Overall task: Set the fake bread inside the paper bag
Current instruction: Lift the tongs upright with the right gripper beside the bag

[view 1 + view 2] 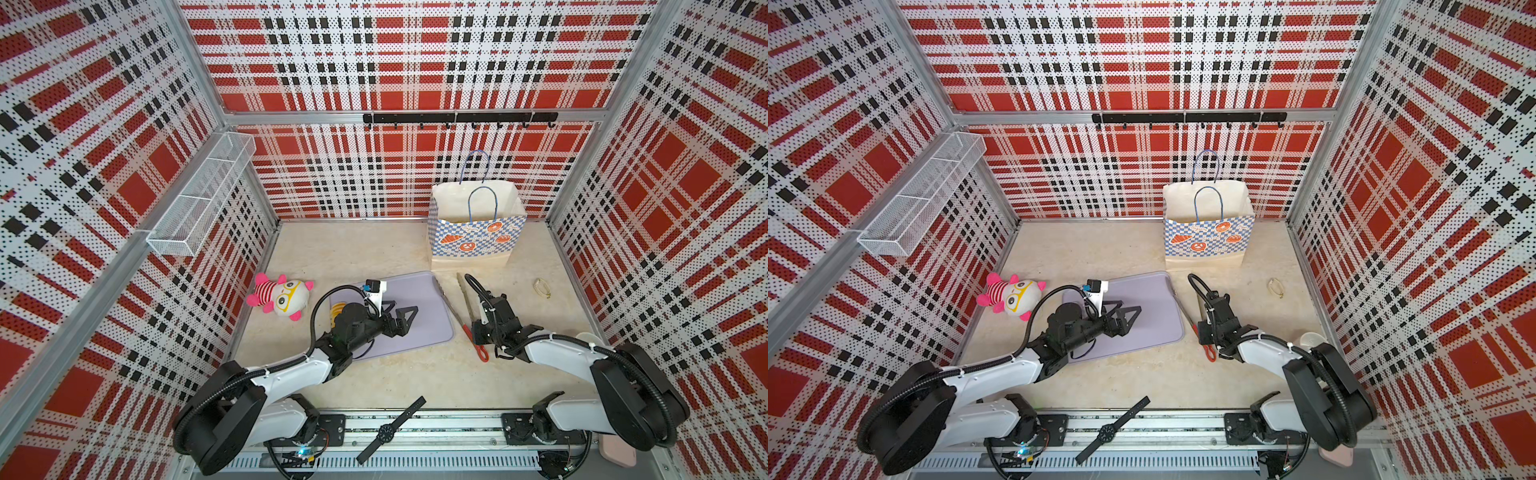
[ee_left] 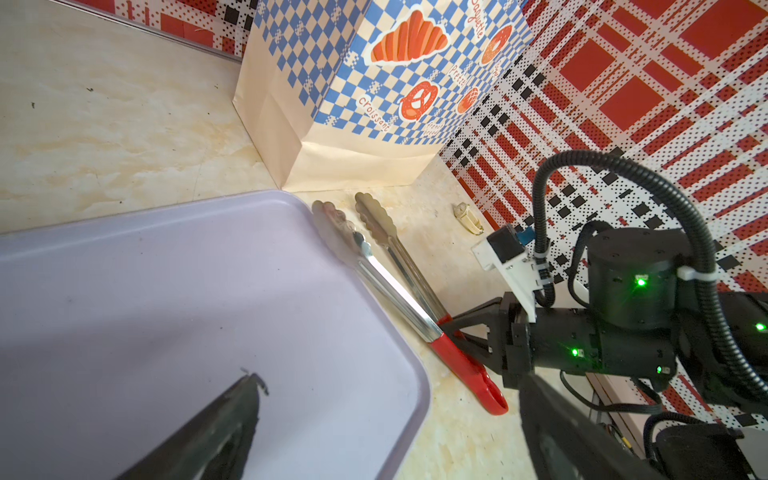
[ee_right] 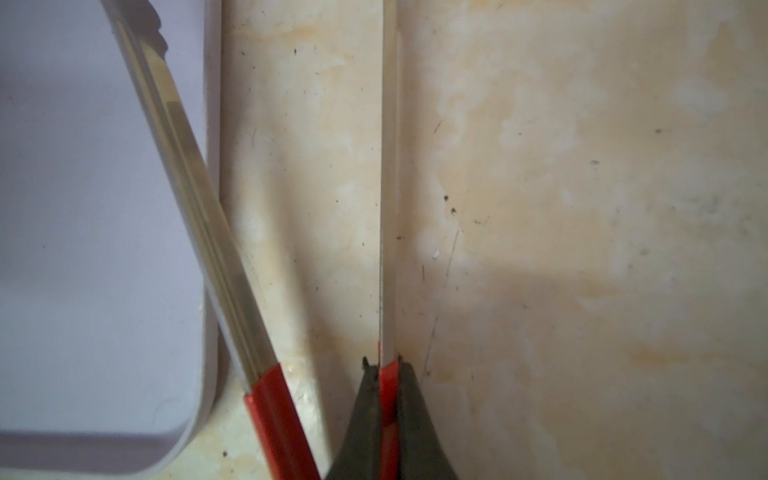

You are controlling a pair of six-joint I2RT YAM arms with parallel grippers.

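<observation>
One black wristwatch [image 1: 388, 430] lies nearest me, slanted across the front rail at six o'clock of the worktop [image 1: 395, 374]. Past it, my left claw [image 1: 400, 311] hovers over the lilac tray [image 1: 424, 303], spread wide and gripping nothing. At three o'clock of the tray, my right claw [image 3: 388, 368] is pinched tight on the red sleeve of one arm of the metal tongs [image 2: 390, 286]. The tongs' other arm lies along the tray's rim, touching it. One piece of the fake bread [image 1: 337, 310], a ridged golden loaf, sits at the tray's nine o'clock end, half hidden behind my left arm. Farther out at nine o'clock, a pink-striped plush doll [image 1: 279, 296] lies on the worktop. Farthest, at one o'clock of the tray, the paper bag [image 1: 473, 241] stands upright near the back wall, mouth open and blue handles up. I cannot see what is inside.
</observation>
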